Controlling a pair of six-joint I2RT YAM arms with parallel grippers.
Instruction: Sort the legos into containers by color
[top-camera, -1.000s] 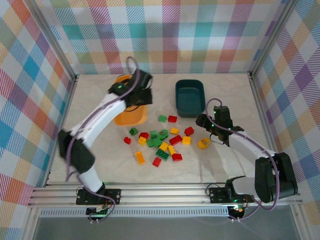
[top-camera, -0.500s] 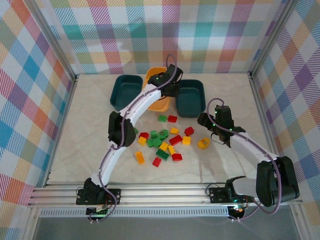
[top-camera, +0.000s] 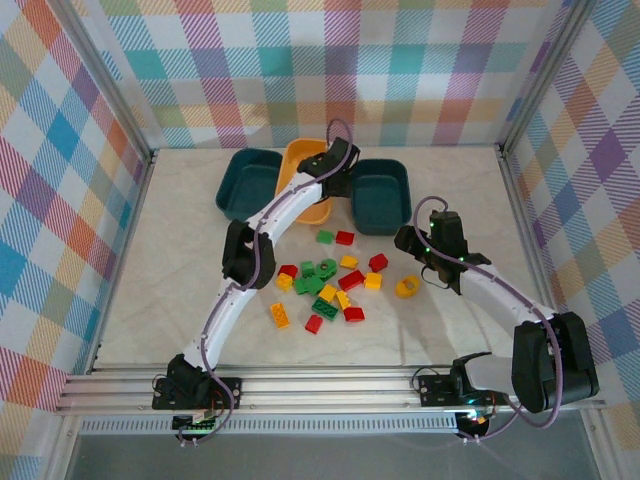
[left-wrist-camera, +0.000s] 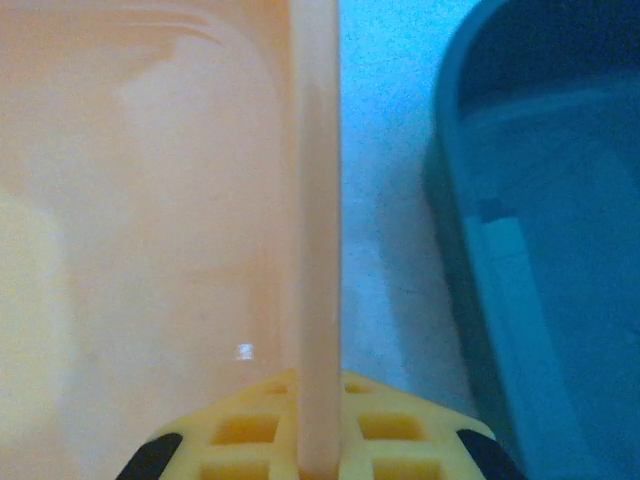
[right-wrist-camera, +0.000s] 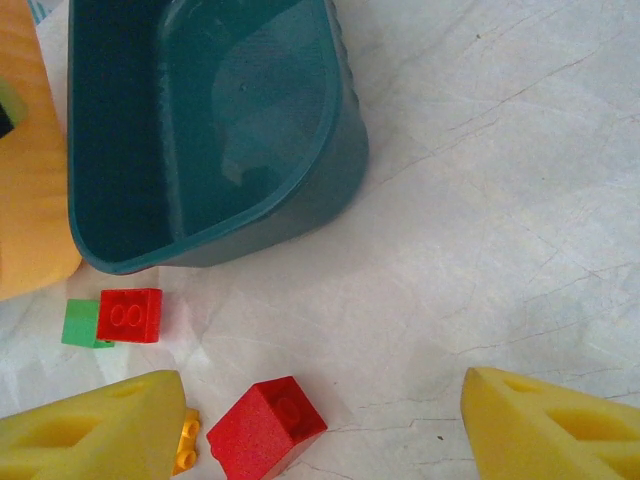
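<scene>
Three containers stand in a row at the back: a teal tub (top-camera: 248, 183), a yellow-orange tub (top-camera: 303, 190) and a second teal tub (top-camera: 381, 196). My left gripper (top-camera: 336, 176) is shut on the yellow-orange tub's right wall (left-wrist-camera: 318, 240), which stands upright between its fingers (left-wrist-camera: 400, 440); the right teal tub (left-wrist-camera: 545, 200) lies just beside it. Red, green and yellow legos (top-camera: 325, 285) lie scattered mid-table, with a yellow ring (top-camera: 407, 287) to their right. My right gripper (top-camera: 414, 246) hangs open above the table (right-wrist-camera: 320, 410), a red brick (right-wrist-camera: 265, 428) near its left finger.
In the right wrist view the teal tub (right-wrist-camera: 200, 130) is at the upper left, with a red brick (right-wrist-camera: 130, 315) and a green brick (right-wrist-camera: 78, 325) below it. Checked walls close the table on three sides. Bare table lies to the right of the ring and left of the pile.
My left arm has swung right with the yellow-orange tub, from the back left to between the two teal tubs. The left teal tub has come into view. The right arm has hardly moved.
</scene>
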